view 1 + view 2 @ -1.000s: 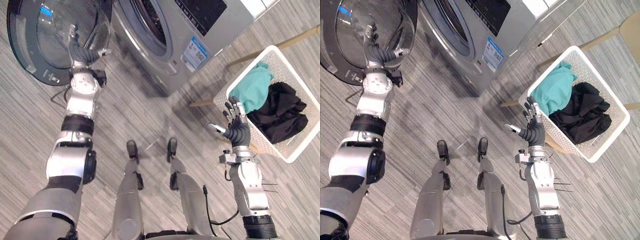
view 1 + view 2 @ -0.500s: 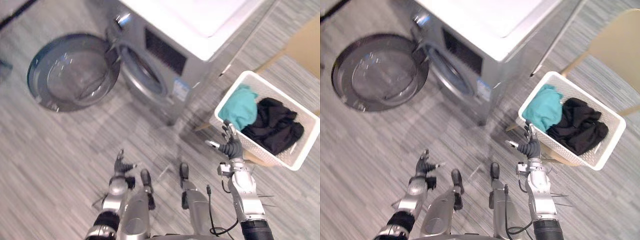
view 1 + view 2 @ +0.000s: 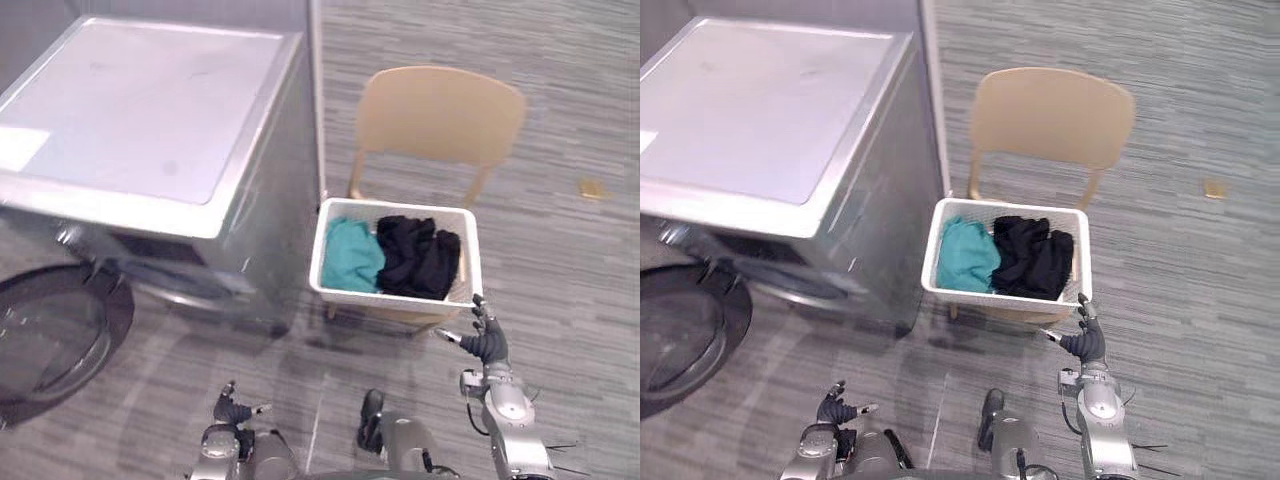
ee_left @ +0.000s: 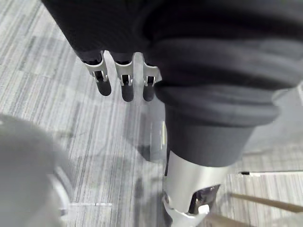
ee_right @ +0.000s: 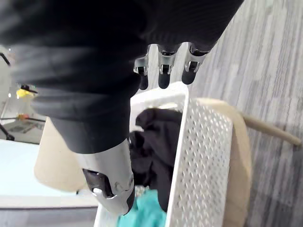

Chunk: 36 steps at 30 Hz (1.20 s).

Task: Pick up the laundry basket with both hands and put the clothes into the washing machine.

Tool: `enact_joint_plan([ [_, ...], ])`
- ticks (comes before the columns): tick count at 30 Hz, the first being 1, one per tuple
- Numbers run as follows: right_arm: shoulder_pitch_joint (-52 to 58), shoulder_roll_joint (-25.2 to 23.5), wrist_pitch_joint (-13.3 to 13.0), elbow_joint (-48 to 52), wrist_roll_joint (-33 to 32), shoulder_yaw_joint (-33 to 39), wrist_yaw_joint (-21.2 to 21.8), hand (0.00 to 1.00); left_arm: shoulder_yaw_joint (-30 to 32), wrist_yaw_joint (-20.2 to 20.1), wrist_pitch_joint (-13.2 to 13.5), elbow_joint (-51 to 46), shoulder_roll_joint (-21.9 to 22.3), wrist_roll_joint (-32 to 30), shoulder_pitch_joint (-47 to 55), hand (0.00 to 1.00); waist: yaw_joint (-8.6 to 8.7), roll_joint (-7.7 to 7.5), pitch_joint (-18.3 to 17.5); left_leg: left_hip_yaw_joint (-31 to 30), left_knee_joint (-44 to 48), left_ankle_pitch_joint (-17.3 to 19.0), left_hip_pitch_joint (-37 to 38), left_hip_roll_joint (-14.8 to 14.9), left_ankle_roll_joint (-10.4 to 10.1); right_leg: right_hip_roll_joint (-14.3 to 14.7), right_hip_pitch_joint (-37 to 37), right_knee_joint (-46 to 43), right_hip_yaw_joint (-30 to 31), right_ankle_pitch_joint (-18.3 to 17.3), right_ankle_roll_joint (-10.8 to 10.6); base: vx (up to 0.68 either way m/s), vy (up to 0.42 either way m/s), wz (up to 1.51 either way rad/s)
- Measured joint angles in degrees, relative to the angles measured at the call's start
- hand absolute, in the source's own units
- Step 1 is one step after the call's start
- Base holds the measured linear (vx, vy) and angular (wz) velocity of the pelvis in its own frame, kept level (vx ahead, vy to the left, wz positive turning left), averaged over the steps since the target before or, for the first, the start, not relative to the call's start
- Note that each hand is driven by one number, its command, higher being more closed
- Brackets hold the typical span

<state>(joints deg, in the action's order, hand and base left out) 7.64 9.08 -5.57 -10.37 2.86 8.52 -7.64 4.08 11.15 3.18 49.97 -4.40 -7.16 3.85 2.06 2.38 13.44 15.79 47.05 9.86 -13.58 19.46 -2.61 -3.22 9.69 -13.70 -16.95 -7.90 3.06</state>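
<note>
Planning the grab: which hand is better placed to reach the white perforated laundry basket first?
Right: the right hand is open by a corner of the white perforated laundry basket; the left hand hangs far from it.

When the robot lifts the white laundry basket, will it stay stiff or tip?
The laundry basket has perforated white walls, so it is probably stiff and light. The teal garment and black garment lie loose, so they may shift.

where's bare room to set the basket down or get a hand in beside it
Bare floor lies right of the laundry basket and chair; the washing machine top is bare too. Crowded: the basket's left wall sits close to the machine, and its open door takes the floor in front.
</note>
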Motion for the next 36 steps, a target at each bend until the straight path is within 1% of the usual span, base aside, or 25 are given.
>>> enact_joint_plan([
  [1,-0.36,0.15,0.00,0.00,0.04,0.08,-0.13,0.00,-0.33,-0.03,0.00,0.19,0.00,0.01,-0.03,0.00,-0.03,-0.05,0.03,-1.86,-0.69,1.21,-0.86,-1.21,-0.84,0.11,-0.35,0.54,0.84,0.20,-0.17,0.30,-0.022,-0.75],
  [2,-0.71,0.47,0.01,0.00,0.06,0.11,-0.32,0.00,-1.40,-0.02,0.12,0.27,-0.13,0.14,0.01,0.00,-0.17,-0.08,0.05,-4.71,-4.78,2.84,-1.66,-3.93,-1.72,0.19,-1.73,1.89,2.20,0.61,-0.62,0.26,0.011,-0.60],
  [3,-1.00,0.53,0.08,-0.02,0.31,0.16,-0.80,0.00,-2.06,-0.10,0.46,0.26,-0.24,0.13,0.02,0.00,-0.46,-0.09,0.02,-6.71,-11.63,3.01,-1.51,-6.52,-2.01,0.06,-3.14,2.73,3.32,0.89,-0.99,0.27,0.028,-0.57],
  [4,-1.37,0.62,0.10,-0.09,0.84,0.25,-1.09,0.00,-2.20,-0.13,0.55,0.25,-0.21,0.14,0.05,0.00,-0.63,-0.05,-0.01,-8.14,-15.84,2.84,-1.41,-7.90,-2.30,-0.03,-3.53,2.90,3.94,0.97,-1.13,0.25,0.082,-0.65],
  [5,-2.46,1.08,0.15,-0.32,2.29,0.54,-1.19,0.00,-2.29,-0.34,0.59,0.22,-0.17,0.13,0.05,0.00,-1.21,0.23,-0.14,-11.35,-24.63,1.87,-0.92,-10.14,-3.66,-0.08,-3.63,2.88,4.96,1.24,-1.57,0.22,0.131,-0.74],
  [6,-3.84,1.87,0.16,-1.05,4.36,0.51,-1.24,0.00,-2.30,-0.76,0.61,0.27,-0.17,0.14,0.08,0.00,-1.49,0.97,-0.13,-13.71,-32.39,-2.19,-0.28,-11.25,-5.46,0.31,-4.07,2.89,5.88,1.33,-2.38,0.23,0.159,-0.72],
  [7,-4.32,2.56,0.20,-1.37,5.27,0.50,-1.28,0.00,-2.36,-0.98,0.62,0.39,-0.11,0.14,0.11,0.00,-1.53,1.58,-0.15,-14.36,-34.29,-7.61,-0.30,-11.48,-4.91,0.69,-4.53,2.88,6.15,1.08,-3.14,0.24,0.187,-0.49],
  [8,-4.99,2.87,0.52,-2.39,7.13,0.48,-1.40,0.00,-2.37,-1.04,0.85,0.81,-0.64,0.16,-0.08,0.00,-1.57,0.77,-0.28,-14.03,-33.38,-7.91,0.34,-12.74,-2.71,-0.52,-5.39,3.12,6.69,0.90,-4.55,0.20,0.157,-0.12],
  [9,-5.00,3.30,0.51,-2.31,8.05,0.54,-1.44,0.00,-2.44,-1.06,1.14,0.89,-0.66,0.17,-0.10,0.00,-1.33,0.64,-0.35,-14.05,-33.39,-7.89,0.46,-13.51,-2.70,-1.20,-5.74,3.35,6.54,1.00,-5.06,0.22,0.195,0.09],
  [11,-6.29,5.93,0.57,-2.52,10.00,-0.65,-0.98,0.00,-2.60,-1.08,1.77,1.13,-0.80,0.19,-0.15,0.00,-1.57,0.39,-0.48,-13.74,-34.11,-7.91,0.56,-16.13,-2.66,-3.89,-6.12,4.02,6.45,0.78,-6.78,0.17,0.190,0.23],
  [12,-7.10,6.36,0.57,-2.84,10.48,-1.30,-0.93,0.00,-2.56,-1.08,1.74,1.31,-1.03,0.19,-0.07,0.00,-1.69,0.40,-0.47,-13.71,-34.29,-7.95,0.59,-16.55,-2.60,-4.11,-6.12,4.11,6.41,0.86,-6.98,0.13,0.151,0.07],
  [13,-9.35,7.24,0.58,-4.31,11.42,-3.38,-0.66,0.00,-2.47,-1.11,1.68,1.87,-1.79,0.20,0.22,0.00,-2.36,0.38,-0.47,-13.51,-34.46,-7.95,0.66,-16.89,-2.59,-4.60,-6.18,4.52,6.42,1.33,-7.70,0.09,0.108,-0.02],
  [14,-11.63,8.44,0.56,-6.20,11.88,-5.78,0.08,0.00,-2.29,-1.10,1.69,2.12,-2.44,0.24,0.21,0.00,-3.27,0.28,-0.42,-13.51,-35.16,-8.28,0.84,-17.28,-2.08,-4.85,-6.24,5.02,6.43,1.55,-8.05,0.05,0.063,0.02],
  [15,-13.15,9.13,0.59,-7.47,12.24,-7.30,0.37,0.00,-2.25,-1.10,1.72,2.18,-2.78,0.24,0.21,0.00,-3.51,0.23,-0.33,-13.65,-35.61,-8.54,0.79,-17.50,-1.71,-4.91,-6.19,5.13,6.31,1.57,-8.08,0.02,0.035,0.08],
  [18,-23.15,10.96,0.41,-15.33,13.83,-15.07,1.49,0.00,-1.61,-1.08,2.21,2.38,-3.69,0.36,0.00,0.00,-5.29,0.24,0.44,-14.27,-38.19,-9.93,-1.39,-17.50,0.01,-4.98,-3.10,5.15,5.91,2.02,-8.32,-0.03,0.014,0.10],
  [19,-24.80,11.27,0.40,-16.65,13.99,-16.09,1.67,0.00,-1.63,-1.09,2.28,2.38,-3.62,0.38,-0.15,0.00,-5.80,0.25,0.90,-14.28,-38.48,-10.29,-1.90,-17.54,0.23,-4.99,-2.51,5.13,5.87,2.05,-8.34,-0.06,0.007,0.12],
  [21,-31.63,11.81,0.40,-22.41,15.41,-19.60,1.81,0.00,-1.32,-1.06,2.53,2.30,-3.49,0.48,-0.56,0.00,-7.06,0.43,4.17,-15.15,-39.34,-11.66,-3.29,-17.78,0.34,-5.01,-1.19,5.06,5.07,2.39,-8.24,-0.11,0.008,0.19],
  [23,-35.61,12.68,0.46,-26.20,15.93,-21.91,1.81,0.00,-1.17,-1.00,2.51,2.23,-3.56,0.75,-1.17,0.00,-7.87,0.63,6.13,-16.44,-40.21,-12.59,-4.74,-17.89,0.53,-4.92,0.08,4.94,3.93,2.62,-7.93,-0.13,0.014,0.34],
  [24,-37.87,13.07,0.52,-28.71,16.48,-22.85,1.78,0.00,-1.13,-0.93,2.54,2.08,-3.56,1.06,-1.62,0.00,-8.83,0.86,7.12,-17.43,-41.22,-13.74,-5.75,-18.15,0.63,-4.95,0.96,4.95,3.08,2.74,-7.92,-0.11,0.017,0.39],
  [27,-44.83,13.77,1.13,-35.66,18.05,-23.90,1.46,0.00,-0.89,-0.61,2.94,0.33,-3.55,2.29,-3.09,0.00,-10.45,1.30,10.65,-18.96,-42.64,-15.56,-7.65,-18.43,0.59,-4.95,2.85,4.79,2.15,2.92,-7.64,-0.10,0.023,0.26],
  [30,-48.97,14.01,1.69,-40.71,18.14,-24.41,0.39,0.00,-0.84,0.28,3.52,0.01,-3.55,3.17,-4.08,0.00,-11.21,1.85,11.35,-20.32,-43.28,-16.63,-10.10,-18.65,0.78,-4.91,4.88,4.58,0.83,2.98,-7.54,-0.08,0.023,0.25],
  [31,-50.67,14.04,2.03,-43.60,18.11,-24.26,-0.33,1.00,-0.92,0.57,3.54,0.11,-3.53,3.93,-5.14,0.00,-12.32,2.05,11.53,-20.64,-43.51,-16.93,-11.18,-18.64,0.60,-4.92,6.19,4.04,0.62,2.97,-7.53,-0.08,0.016,0.14],
  [32,-52.43,14.04,2.27,-45.93,18.09,-24.01,-1.12,1.00,-1.06,1.05,3.69,0.09,-3.53,4.49,-6.10,0.00,-12.72,2.22,11.61,-21.19,-44.46,-17.54,-11.93,-18.64,0.22,-4.92,7.46,3.56,0.34,2.94,-7.50,-0.07,0.010,0.11],
  [35,-54.85,14.00,2.95,-46.90,17.55,-21.42,-3.48,1.00,-1.03,1.68,3.88,0.04,-3.16,5.65,-8.30,0.00,-12.93,2.68,11.91,-22.69,-47.06,-19.44,-13.53,-18.59,-0.32,-4.92,10.08,2.45,-0.71,2.59,-7.24,-0.04,-0.016,0.19],
  [36,-55.30,14.03,3.33,-46.46,15.74,-20.05,-4.17,1.00,-0.88,1.74,3.99,-0.03,-2.59,6.81,-9.28,0.00,-13.06,2.66,11.93,-23.01,-47.56,-19.88,-14.19,-18.55,-0.38,-5.00,11.18,1.59,-0.97,2.18,-7.18,-0.02,-0.023,0.11],
])
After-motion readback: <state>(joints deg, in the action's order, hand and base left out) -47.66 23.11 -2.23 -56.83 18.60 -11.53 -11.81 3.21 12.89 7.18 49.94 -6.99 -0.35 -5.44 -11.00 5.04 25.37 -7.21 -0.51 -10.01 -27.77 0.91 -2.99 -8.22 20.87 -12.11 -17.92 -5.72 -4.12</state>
